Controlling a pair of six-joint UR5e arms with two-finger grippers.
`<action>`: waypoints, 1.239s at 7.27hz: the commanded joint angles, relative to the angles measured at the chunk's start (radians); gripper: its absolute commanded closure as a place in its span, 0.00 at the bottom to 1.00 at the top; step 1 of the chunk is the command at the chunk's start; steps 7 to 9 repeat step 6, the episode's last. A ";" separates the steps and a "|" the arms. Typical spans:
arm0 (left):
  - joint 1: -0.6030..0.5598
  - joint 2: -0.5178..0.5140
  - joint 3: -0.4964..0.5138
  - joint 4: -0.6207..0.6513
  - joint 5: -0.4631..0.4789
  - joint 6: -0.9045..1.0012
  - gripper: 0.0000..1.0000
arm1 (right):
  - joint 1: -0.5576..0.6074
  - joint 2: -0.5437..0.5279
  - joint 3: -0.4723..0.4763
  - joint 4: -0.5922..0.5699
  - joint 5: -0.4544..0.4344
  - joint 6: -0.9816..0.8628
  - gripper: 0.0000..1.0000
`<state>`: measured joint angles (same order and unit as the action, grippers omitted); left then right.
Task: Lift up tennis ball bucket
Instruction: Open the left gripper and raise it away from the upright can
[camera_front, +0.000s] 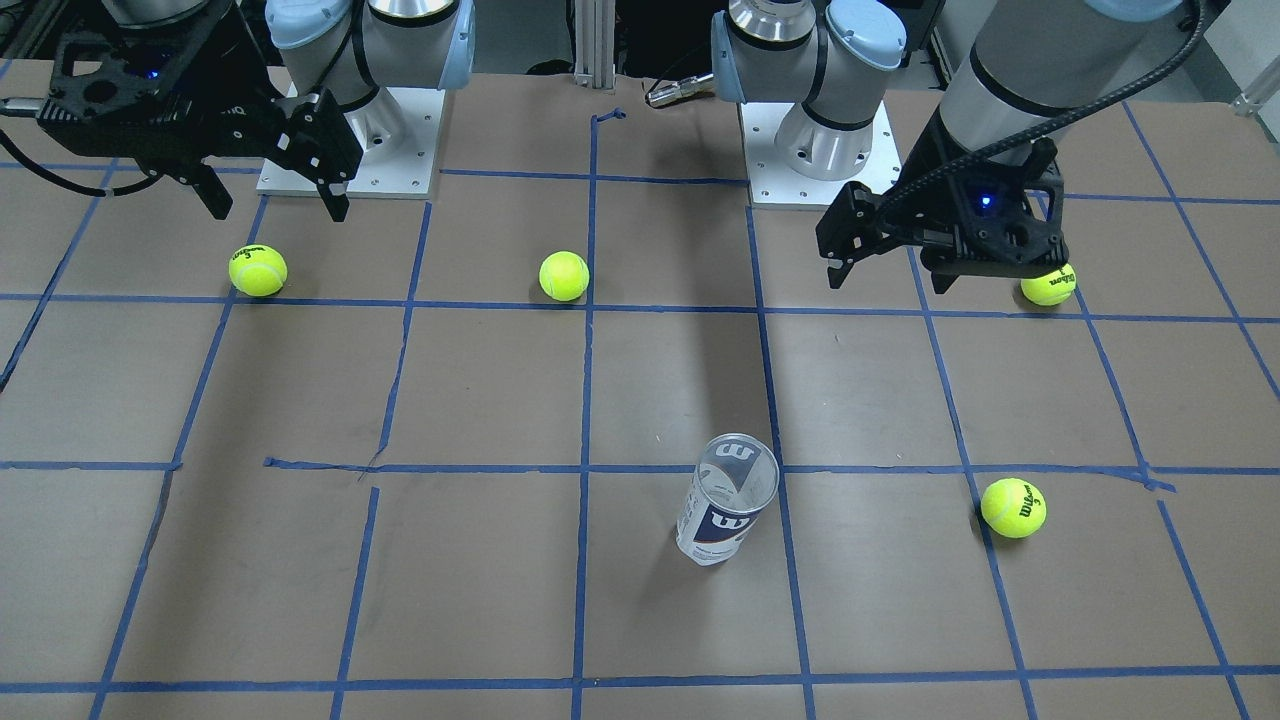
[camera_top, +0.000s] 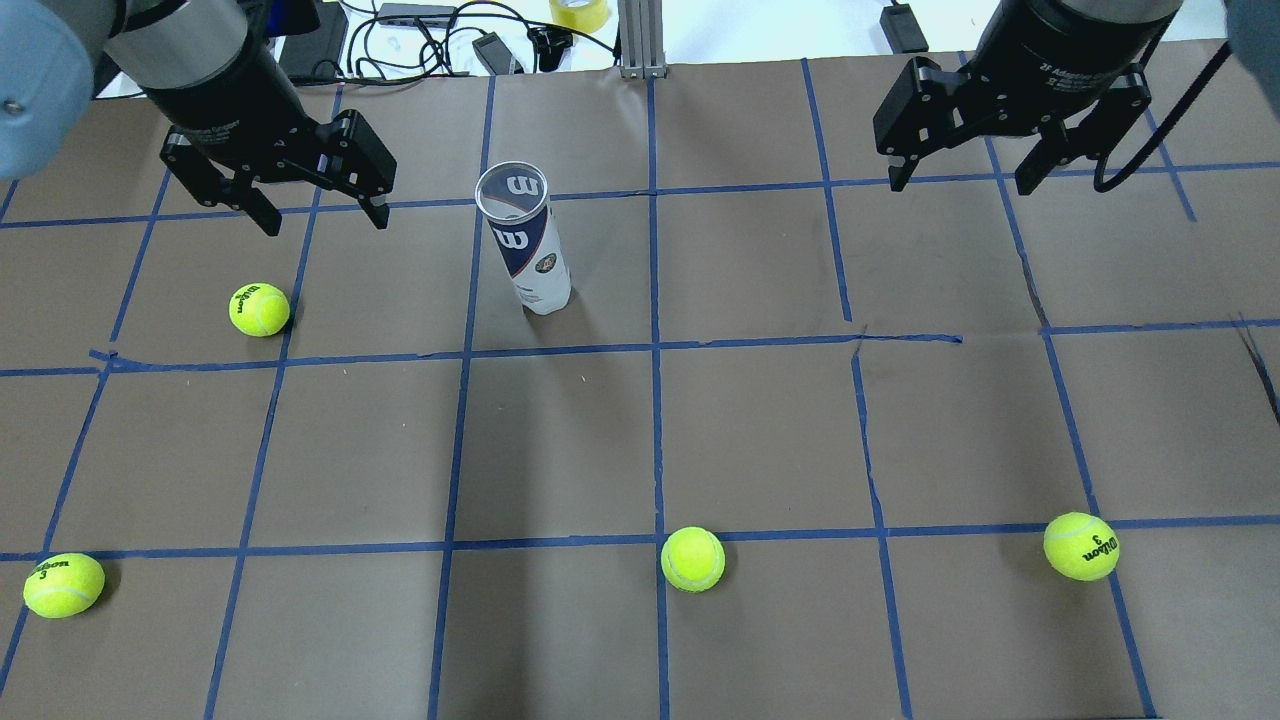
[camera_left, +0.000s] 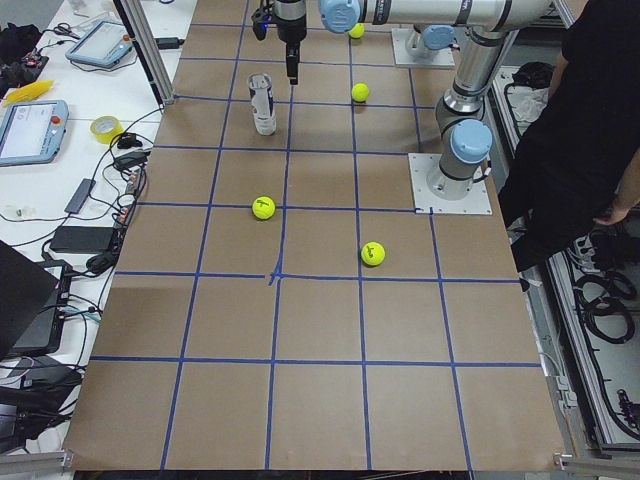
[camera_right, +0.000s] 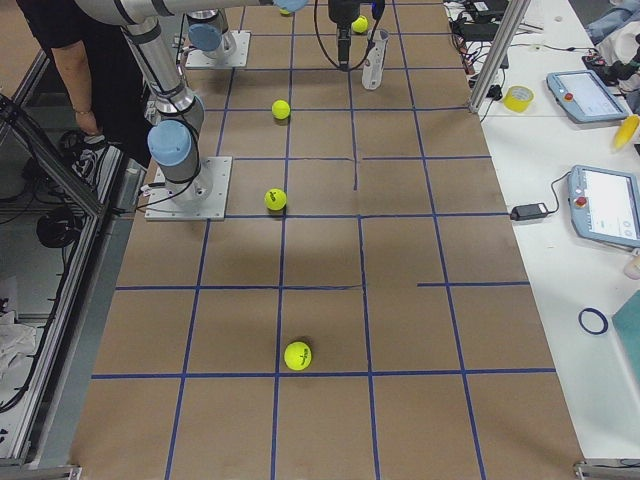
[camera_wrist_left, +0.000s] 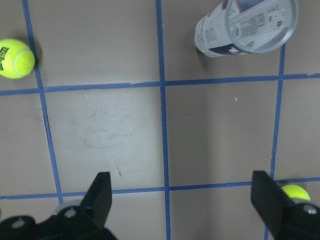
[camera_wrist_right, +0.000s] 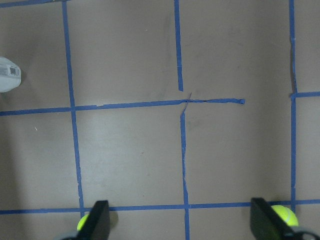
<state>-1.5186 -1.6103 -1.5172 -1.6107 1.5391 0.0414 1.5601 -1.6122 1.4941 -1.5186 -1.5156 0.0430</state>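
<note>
The tennis ball bucket (camera_top: 528, 245) stands upright on the brown table and looks empty, with its open silvery rim up. It also shows in the front view (camera_front: 728, 500), the left side view (camera_left: 262, 100), the right side view (camera_right: 374, 58), the left wrist view (camera_wrist_left: 245, 27) and at the edge of the right wrist view (camera_wrist_right: 7, 80). My left gripper (camera_top: 325, 218) hovers open and empty to the bucket's left, apart from it; it also shows in the front view (camera_front: 885, 272). My right gripper (camera_top: 960, 182) is open and empty, far to the bucket's right, and shows in the front view (camera_front: 280, 208).
Several yellow-green tennis balls (camera_top: 259, 309) lie loose: one under my left gripper, others near the front edge (camera_top: 63, 584), (camera_top: 692, 558), (camera_top: 1081, 546). The arm bases (camera_front: 350, 150) stand at the robot's side. Cables and a tape roll (camera_top: 577, 12) lie beyond the far edge. A person (camera_left: 590, 130) stands by the table.
</note>
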 joint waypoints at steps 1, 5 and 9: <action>0.003 0.032 -0.037 0.002 0.038 -0.011 0.00 | 0.000 0.000 0.000 0.000 0.000 0.000 0.00; 0.005 0.073 -0.047 -0.014 0.039 -0.009 0.00 | 0.000 0.000 0.000 0.000 0.000 0.000 0.00; 0.006 0.075 -0.066 -0.005 0.038 -0.003 0.00 | 0.000 0.000 0.000 0.000 0.000 0.000 0.00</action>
